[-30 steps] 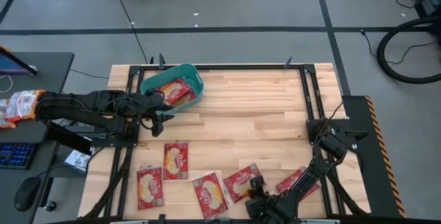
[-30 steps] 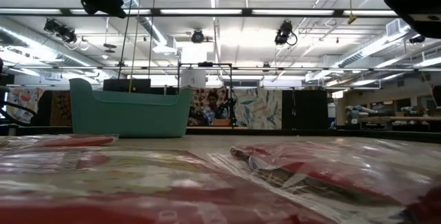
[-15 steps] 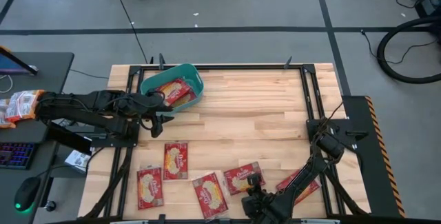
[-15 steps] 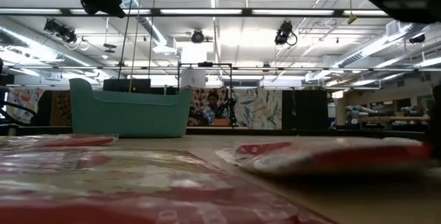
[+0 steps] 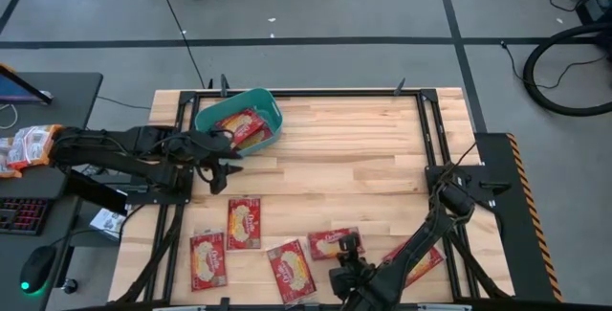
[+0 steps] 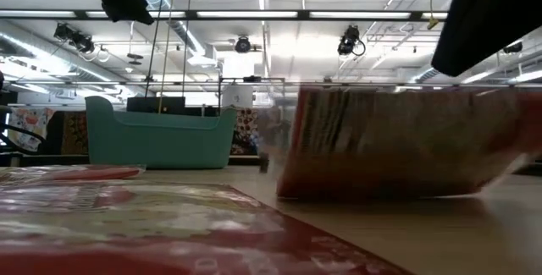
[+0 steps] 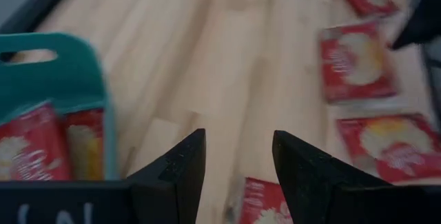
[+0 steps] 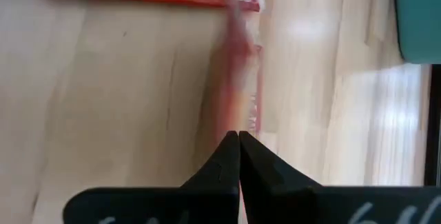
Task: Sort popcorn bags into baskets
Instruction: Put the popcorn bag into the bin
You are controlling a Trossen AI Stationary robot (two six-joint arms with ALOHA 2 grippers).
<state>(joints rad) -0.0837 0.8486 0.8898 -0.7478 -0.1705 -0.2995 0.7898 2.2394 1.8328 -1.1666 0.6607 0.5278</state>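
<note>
The held popcorn bag (image 5: 331, 242) is a red packet with a cream label near the table's near edge. In the low view this bag (image 6: 398, 144) is tipped up and blurred. My right gripper (image 8: 239, 138) is shut on it. Other bags (image 5: 244, 223) (image 5: 207, 258) (image 5: 292, 271) lie flat on the table. Another bag (image 5: 417, 254) lies partly under my right arm. The teal basket (image 5: 269, 106) stands far left with two bags (image 5: 239, 124) lying inside. My left gripper (image 7: 238, 162) hovers open beside the basket. My right gripper pinches the bag between its two shut fingers at one edge (image 8: 241, 122), the end toward the table's right (image 5: 346, 245). The bag runs edge-on straight out from the fingertips. In the low view it is tipped up on its side; whether its lower edge (image 6: 381, 194) touches the table, I cannot tell.
Black frame rails (image 5: 427, 129) run along the table's sides. The bare wood (image 5: 354, 148) across the middle and right holds no objects. In the left wrist view the basket wall (image 7: 103, 107) is close beside my open fingers, and more bags (image 7: 358, 62) lie farther off.
My right gripper, shut on the bag, has moved toward the table's left along the near edge and risen. The bag has come up off the table and tipped from lying flat onto its side, shifting slightly left.
</note>
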